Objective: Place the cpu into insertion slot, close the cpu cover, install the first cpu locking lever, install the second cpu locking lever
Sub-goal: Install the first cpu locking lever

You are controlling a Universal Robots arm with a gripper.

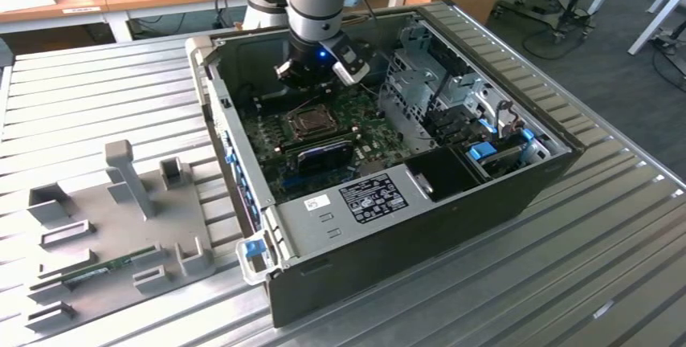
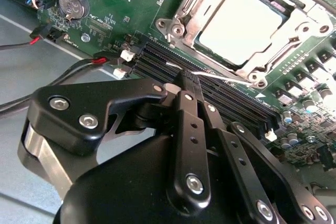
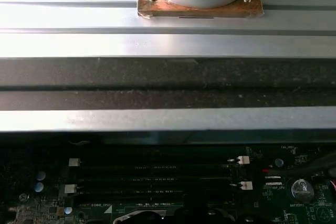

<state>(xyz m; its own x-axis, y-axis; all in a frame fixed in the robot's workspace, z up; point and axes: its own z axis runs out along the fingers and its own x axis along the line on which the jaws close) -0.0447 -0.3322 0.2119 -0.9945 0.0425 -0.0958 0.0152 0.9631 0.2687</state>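
Note:
In the second wrist view the pale cpu [image 2: 241, 19] lies flat in the insertion slot [image 2: 184, 38], and the silver cpu cover [image 2: 186, 6] frames it with its window over the chip. My gripper [image 2: 185, 80] is shut, with nothing seen between its black fingers, over the memory slots just beside the socket's corner. A thin silver lever [image 2: 220, 78] runs from near the fingertips to that corner. In the exterior view the gripper [image 1: 311, 74] hangs inside the open case, just behind the insertion slot [image 1: 312, 122].
Long black memory slots [image 2: 157, 59] lie between gripper and socket. A coin battery [image 2: 71, 4] and red-black cables [image 2: 52, 35] sit nearby. The grey drive cage [image 1: 429, 82] stands at the exterior view's right, and a grey fixture plate [image 1: 118, 218] lies on the table at its left.

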